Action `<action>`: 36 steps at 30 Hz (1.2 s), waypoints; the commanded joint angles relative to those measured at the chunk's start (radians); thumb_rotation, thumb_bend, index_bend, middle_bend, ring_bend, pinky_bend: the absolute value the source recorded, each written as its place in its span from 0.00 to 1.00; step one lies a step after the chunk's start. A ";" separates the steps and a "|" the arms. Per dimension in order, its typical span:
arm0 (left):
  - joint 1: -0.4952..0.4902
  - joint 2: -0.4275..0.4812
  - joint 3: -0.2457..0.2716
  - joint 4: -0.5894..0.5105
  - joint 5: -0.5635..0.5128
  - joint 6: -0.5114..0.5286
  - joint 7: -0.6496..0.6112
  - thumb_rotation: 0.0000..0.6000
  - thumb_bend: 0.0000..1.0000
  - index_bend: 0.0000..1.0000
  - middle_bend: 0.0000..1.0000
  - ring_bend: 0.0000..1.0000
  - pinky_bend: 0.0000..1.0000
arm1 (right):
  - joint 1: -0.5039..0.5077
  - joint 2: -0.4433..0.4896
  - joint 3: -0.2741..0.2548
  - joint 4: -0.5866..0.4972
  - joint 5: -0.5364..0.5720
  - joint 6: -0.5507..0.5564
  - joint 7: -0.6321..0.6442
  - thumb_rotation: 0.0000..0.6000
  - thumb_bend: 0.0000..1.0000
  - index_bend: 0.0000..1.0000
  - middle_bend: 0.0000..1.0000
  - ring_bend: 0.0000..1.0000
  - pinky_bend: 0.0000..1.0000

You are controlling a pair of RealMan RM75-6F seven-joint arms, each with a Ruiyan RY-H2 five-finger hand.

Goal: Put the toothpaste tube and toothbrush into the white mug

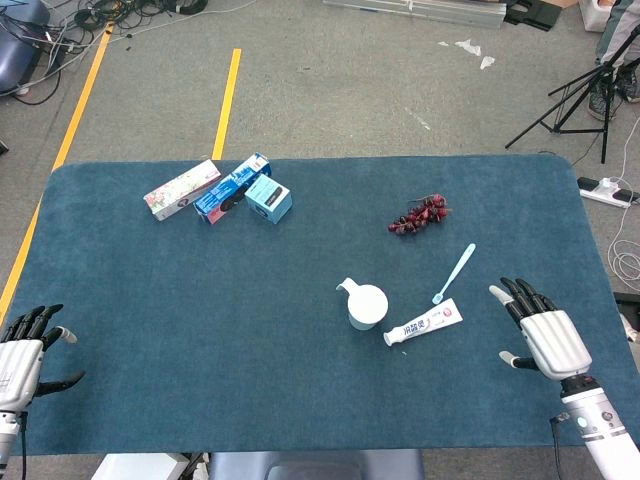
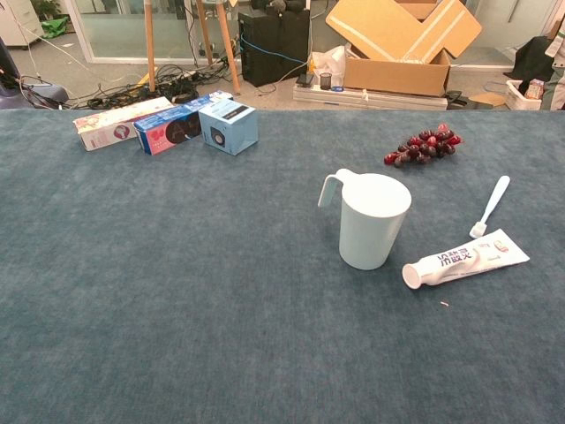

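Both hands, left (image 1: 22, 358) and right (image 1: 545, 335), rest spread and empty as a soft white toothpaste tube (image 2: 465, 260), best gripped mid-body, and a light, slippery pale-blue plastic toothbrush (image 2: 490, 205) lie just right of the upright white mug (image 2: 373, 221).

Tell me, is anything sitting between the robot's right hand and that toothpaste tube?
Nothing visible. Only bare blue cloth lies between the right hand and the toothpaste tube. The toothbrush lies beyond the tube, and the white mug on its far side.

The toothpaste tube (image 2: 465, 259) carries blue characters, too small to read
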State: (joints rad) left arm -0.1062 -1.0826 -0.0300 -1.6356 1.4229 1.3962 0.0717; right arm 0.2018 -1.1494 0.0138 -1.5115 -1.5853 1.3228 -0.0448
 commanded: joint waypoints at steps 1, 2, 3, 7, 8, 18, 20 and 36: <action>-0.002 -0.003 0.005 -0.001 0.002 -0.006 0.007 1.00 0.00 0.44 0.14 0.09 0.13 | 0.000 0.004 -0.004 -0.004 -0.006 0.003 0.001 1.00 0.02 0.14 0.06 0.03 0.26; -0.002 -0.003 0.006 -0.002 0.002 -0.009 0.009 1.00 0.00 0.44 0.14 0.09 0.13 | 0.001 0.004 -0.005 -0.005 -0.009 0.004 0.001 1.00 0.02 0.14 0.06 0.03 0.26; -0.002 -0.003 0.007 -0.003 0.002 -0.011 0.010 1.00 0.00 0.44 0.14 0.09 0.13 | 0.003 0.004 -0.006 -0.005 -0.012 0.004 0.003 1.00 0.02 0.14 0.06 0.03 0.26; 0.002 -0.002 0.008 -0.005 -0.006 -0.008 0.015 1.00 0.00 0.44 0.14 0.09 0.14 | 0.022 -0.003 -0.004 0.009 -0.022 -0.011 0.034 1.00 0.02 0.14 0.07 0.03 0.26; 0.005 -0.001 0.005 -0.005 -0.012 -0.005 0.015 1.00 0.00 0.44 0.14 0.09 0.14 | 0.030 -0.009 -0.002 0.017 -0.024 -0.018 0.042 1.00 0.03 0.15 0.07 0.03 0.26; 0.022 0.015 0.002 -0.020 -0.011 0.026 0.002 1.00 0.00 0.44 0.14 0.09 0.14 | 0.176 -0.089 0.034 0.113 -0.055 -0.155 0.054 1.00 0.03 0.24 0.07 0.00 0.22; 0.024 0.017 0.003 -0.022 -0.007 0.031 0.000 1.00 0.00 0.44 0.14 0.09 0.14 | 0.208 -0.100 0.041 0.119 -0.047 -0.198 0.045 1.00 0.03 0.25 0.06 0.00 0.20; 0.031 0.031 -0.002 -0.044 -0.023 0.034 0.008 1.00 0.00 0.46 0.15 0.09 0.15 | 0.352 -0.190 0.032 0.119 0.021 -0.413 -0.005 1.00 0.03 0.29 0.03 0.00 0.15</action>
State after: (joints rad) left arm -0.0750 -1.0511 -0.0325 -1.6794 1.3995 1.4302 0.0797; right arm 0.5518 -1.3371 0.0483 -1.3897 -1.5656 0.9120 -0.0488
